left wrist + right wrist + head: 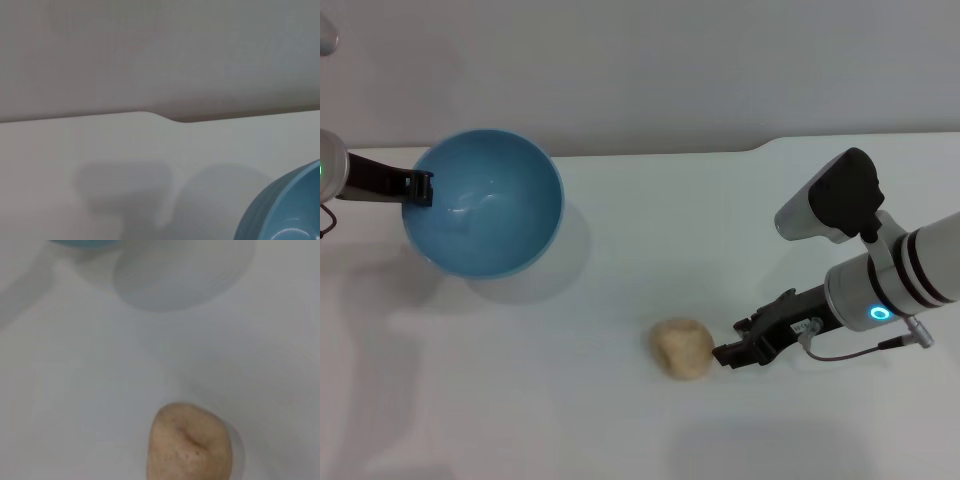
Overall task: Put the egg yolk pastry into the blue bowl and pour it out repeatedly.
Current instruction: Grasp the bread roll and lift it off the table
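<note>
The light-blue bowl (485,205) is at the back left, its opening tipped up toward the head camera, with nothing inside. My left gripper (418,187) is shut on its left rim. Part of the bowl's ribbed outer wall (285,215) shows in the left wrist view. The tan egg yolk pastry (682,348) lies on the white table (570,420) at front centre. My right gripper (728,352) is low over the table, just right of the pastry and almost touching it. The right wrist view shows the pastry (190,447) close up, with a sliver of the bowl (85,242) far beyond it.
The white table's back edge (760,148) has a step in it and meets a grey wall. A thin cable (850,352) hangs off the right wrist. The bowl's shadow (575,245) falls on the table to its right.
</note>
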### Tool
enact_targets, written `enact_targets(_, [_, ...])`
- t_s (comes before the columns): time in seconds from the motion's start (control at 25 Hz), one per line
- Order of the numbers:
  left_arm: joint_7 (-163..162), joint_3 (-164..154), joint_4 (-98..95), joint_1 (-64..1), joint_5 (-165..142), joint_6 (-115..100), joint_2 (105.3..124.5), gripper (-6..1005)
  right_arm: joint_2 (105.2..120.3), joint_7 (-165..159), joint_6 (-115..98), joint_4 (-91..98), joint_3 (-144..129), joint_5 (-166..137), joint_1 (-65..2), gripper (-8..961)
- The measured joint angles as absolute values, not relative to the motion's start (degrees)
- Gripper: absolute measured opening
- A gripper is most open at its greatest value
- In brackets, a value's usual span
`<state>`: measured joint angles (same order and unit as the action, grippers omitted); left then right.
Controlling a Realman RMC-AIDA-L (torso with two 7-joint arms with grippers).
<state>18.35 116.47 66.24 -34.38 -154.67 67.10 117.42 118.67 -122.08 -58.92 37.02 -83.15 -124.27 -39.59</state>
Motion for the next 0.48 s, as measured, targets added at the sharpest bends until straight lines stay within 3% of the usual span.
enact_targets(0.48, [18.8,116.1,66.3,-34.6,-154.7,67.1,117.42,18,119.18,-121.7,-58.0,38.8,-87.0,-119.2,-39.7,393])
